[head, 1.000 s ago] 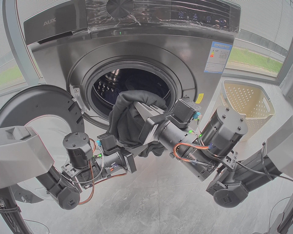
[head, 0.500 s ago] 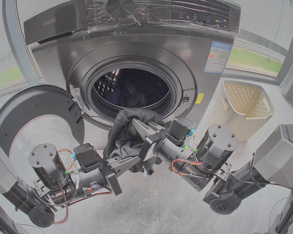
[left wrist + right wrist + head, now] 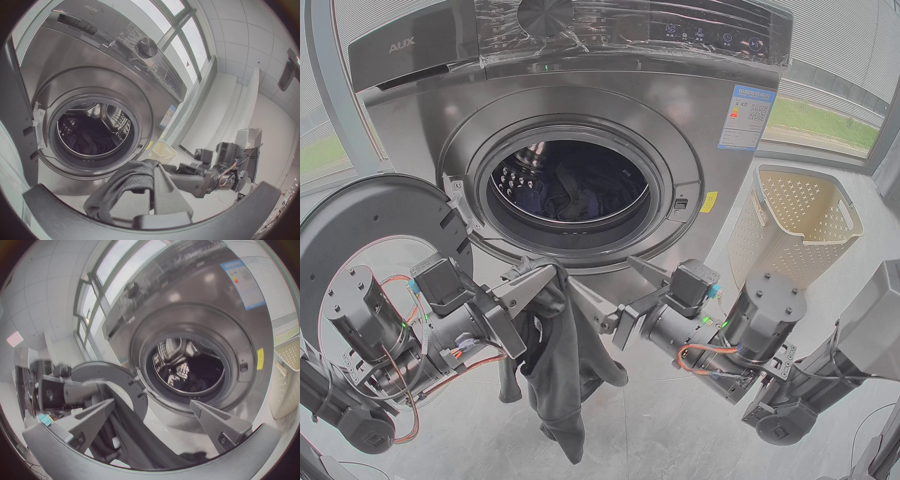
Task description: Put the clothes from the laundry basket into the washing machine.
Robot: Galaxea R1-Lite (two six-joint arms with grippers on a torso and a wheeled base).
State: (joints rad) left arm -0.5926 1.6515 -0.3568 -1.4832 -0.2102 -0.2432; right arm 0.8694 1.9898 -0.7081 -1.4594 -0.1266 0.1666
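Here, left claw point(image 3: 549, 273) clamped on dark garment point(image 3: 565, 362), right claw point(image 3: 601, 272) spread apart, before open washing machine point(image 3: 700, 125).

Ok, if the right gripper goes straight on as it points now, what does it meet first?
Probably the washing machine, at the rim under its round opening. The dark cloth hangs to one side of the open right gripper; depth is unclear.

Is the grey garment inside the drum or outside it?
Outside: the grey garment hangs from the left gripper below the drum opening.
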